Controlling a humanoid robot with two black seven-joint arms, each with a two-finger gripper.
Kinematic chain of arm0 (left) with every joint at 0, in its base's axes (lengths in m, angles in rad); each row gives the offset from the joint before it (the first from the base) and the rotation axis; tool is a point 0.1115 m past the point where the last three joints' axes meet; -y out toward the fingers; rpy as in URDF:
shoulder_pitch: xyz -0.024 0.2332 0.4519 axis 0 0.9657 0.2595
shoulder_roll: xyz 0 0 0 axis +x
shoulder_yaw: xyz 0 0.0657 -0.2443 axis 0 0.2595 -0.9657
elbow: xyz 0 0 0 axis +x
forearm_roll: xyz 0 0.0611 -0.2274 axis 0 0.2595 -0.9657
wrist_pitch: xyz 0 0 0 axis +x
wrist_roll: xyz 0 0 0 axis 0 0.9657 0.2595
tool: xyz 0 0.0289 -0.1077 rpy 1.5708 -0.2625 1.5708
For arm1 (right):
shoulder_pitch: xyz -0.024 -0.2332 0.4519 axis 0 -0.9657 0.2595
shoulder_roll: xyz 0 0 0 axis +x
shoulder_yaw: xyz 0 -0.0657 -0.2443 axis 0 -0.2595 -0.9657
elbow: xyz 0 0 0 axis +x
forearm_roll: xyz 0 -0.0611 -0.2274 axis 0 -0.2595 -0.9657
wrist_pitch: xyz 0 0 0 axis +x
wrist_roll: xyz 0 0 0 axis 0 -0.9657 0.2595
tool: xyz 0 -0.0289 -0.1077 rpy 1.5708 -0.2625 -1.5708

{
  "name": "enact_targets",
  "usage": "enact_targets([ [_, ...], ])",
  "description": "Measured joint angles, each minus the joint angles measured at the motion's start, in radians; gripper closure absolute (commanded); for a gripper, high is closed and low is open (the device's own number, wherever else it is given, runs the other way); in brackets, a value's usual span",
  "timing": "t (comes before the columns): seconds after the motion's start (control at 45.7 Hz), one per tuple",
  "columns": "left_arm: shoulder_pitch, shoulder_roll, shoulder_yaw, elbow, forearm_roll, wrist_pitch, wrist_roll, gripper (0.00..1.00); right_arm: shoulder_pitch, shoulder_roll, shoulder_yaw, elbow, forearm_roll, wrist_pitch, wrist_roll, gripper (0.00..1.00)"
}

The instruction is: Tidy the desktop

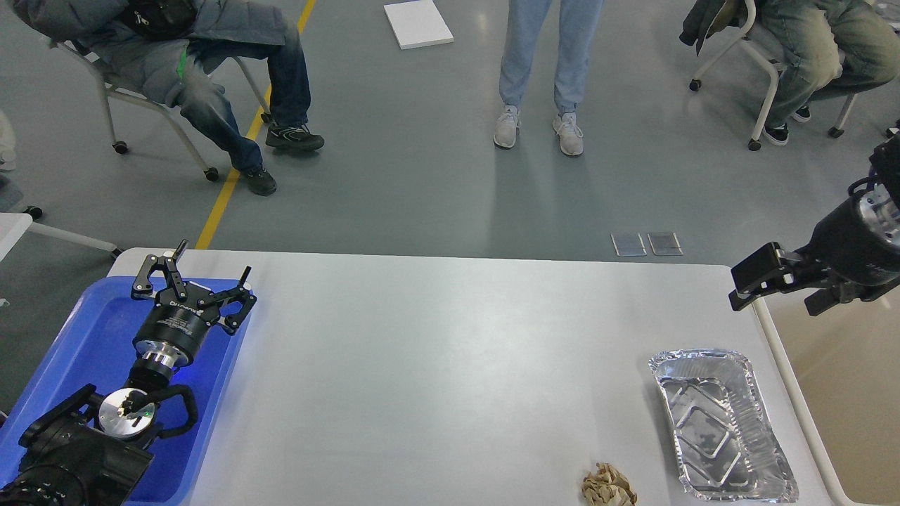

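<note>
The pale grey-white desktop (436,365) fills the middle of the head view. On its right side lies an empty aluminium foil tray (724,425). A crumpled brown paper ball (608,486) sits at the front edge, just left of the foil tray. My left gripper (211,260) hovers open over the far end of the blue tray (84,337) with nothing between its fingers. My right gripper (749,281) hangs above the desktop's far right corner, seen side-on and dark, with its two fingers open. It holds nothing that I can see.
A beige bin (854,393) with a cream rim stands against the desktop's right edge. Beyond the table, two people sit on wheeled chairs at back left and back right, and one person (541,70) stands in the middle. A white board (418,24) lies on the floor.
</note>
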Motion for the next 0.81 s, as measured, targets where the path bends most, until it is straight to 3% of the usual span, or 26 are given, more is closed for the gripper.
enact_targets([
  [0.809, 0.000, 0.000, 0.000, 0.000, 0.000, 0.000, 0.000, 0.00, -0.017, -0.019, 0.011, 0.000, -0.001, 0.000, 0.001, 0.00],
])
